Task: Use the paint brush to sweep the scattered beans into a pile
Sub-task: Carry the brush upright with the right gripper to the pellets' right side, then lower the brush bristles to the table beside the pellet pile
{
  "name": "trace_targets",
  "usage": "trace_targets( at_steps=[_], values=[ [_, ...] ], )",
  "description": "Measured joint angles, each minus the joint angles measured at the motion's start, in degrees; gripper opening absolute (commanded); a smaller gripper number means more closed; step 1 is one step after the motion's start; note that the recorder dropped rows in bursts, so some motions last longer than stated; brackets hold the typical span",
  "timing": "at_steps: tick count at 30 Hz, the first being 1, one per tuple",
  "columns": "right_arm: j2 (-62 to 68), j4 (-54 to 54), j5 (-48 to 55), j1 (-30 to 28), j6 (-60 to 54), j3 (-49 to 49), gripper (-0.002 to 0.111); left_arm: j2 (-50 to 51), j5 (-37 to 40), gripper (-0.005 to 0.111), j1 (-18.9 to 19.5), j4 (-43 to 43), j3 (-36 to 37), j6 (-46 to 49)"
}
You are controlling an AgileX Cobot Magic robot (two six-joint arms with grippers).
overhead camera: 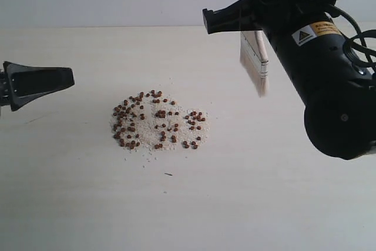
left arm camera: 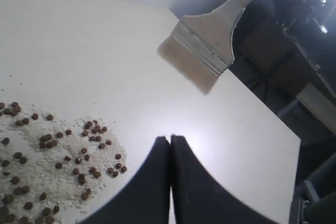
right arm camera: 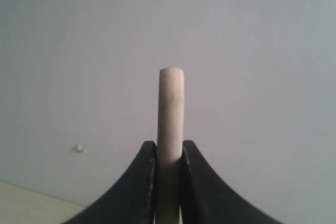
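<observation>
The beans, reddish-brown and mixed with pale crumbs, lie in a loose hand-sized pile at the table's middle; the left wrist view shows them as beans beside my fingers. The paint brush hangs in the air right of and above the pile, bristles down and off the table. My right gripper is shut on its cream handle; the ferrule and bristles show as the paint brush in the left wrist view. My left gripper hovers left of the pile, shut and holding nothing, with its tips together.
A small dark sliver lies on the table just in front of the pile. The table's far right edge drops off to dark equipment. The bulky right arm fills the upper right of the exterior view.
</observation>
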Motion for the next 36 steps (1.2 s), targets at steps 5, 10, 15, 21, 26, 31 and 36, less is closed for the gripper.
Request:
trace_targets(
  at_steps=[5,10,15,21,26,31,36],
  values=[
    [3.4,-2.2,-1.3,-0.1,4.6,0.0,0.0,-8.5,0.0,0.0,2.7,-1.0,6.1,2.9],
    [8.5,-4.3,-4.3,-0.1,8.8,0.0,0.0,-18.7,0.0,0.0,4.2,-1.3,12.9,3.6],
    [12.6,1.7,-4.6,-0.1,10.8,-0.1,0.0,-25.8,0.1,0.0,4.3,-1.3,18.7,3.6],
    [16.0,7.7,-4.9,-0.5,13.7,-0.1,0.0,-30.9,0.1,0.0,4.4,-1.3,24.4,3.6],
    [17.2,8.2,-4.9,-1.4,14.6,-0.1,0.0,-32.0,0.1,0.0,4.4,-0.7,26.5,3.7],
    [17.2,5.4,-4.9,-2.9,16.7,-0.4,0.0,-32.0,0.1,0.0,4.4,4.8,26.6,3.7],
    [17.2,-1.1,-4.9,-4.6,12.7,-2.7,0.0,-32.0,0.1,0.0,4.4,6.8,26.6,3.7]
  ],
)
